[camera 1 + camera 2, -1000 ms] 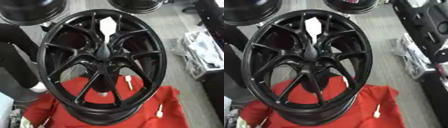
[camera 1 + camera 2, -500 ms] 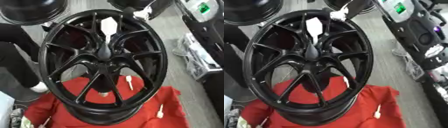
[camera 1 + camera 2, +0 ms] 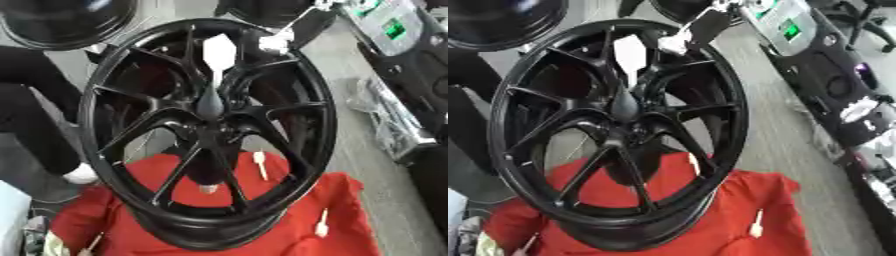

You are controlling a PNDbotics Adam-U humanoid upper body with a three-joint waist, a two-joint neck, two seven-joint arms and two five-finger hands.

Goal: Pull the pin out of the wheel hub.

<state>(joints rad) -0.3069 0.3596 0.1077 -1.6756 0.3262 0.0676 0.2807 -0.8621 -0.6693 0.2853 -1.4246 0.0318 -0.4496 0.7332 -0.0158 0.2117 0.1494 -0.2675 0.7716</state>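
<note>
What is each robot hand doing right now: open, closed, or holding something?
Left robot hand: not in view.
Right robot hand: by the upper rim of the wheel; open.

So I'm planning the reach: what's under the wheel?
A red cloth lies under the wheel, showing between the spokes and around the lower rim. White pins lie on it. What sits beneath the hub and rim is hidden. The right hand shows by the wheel's upper rim.

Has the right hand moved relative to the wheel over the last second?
Yes. A second ago it was out of view. The right hand has since come in from the upper right to the wheel's upper rim, right of the white pin.
</note>
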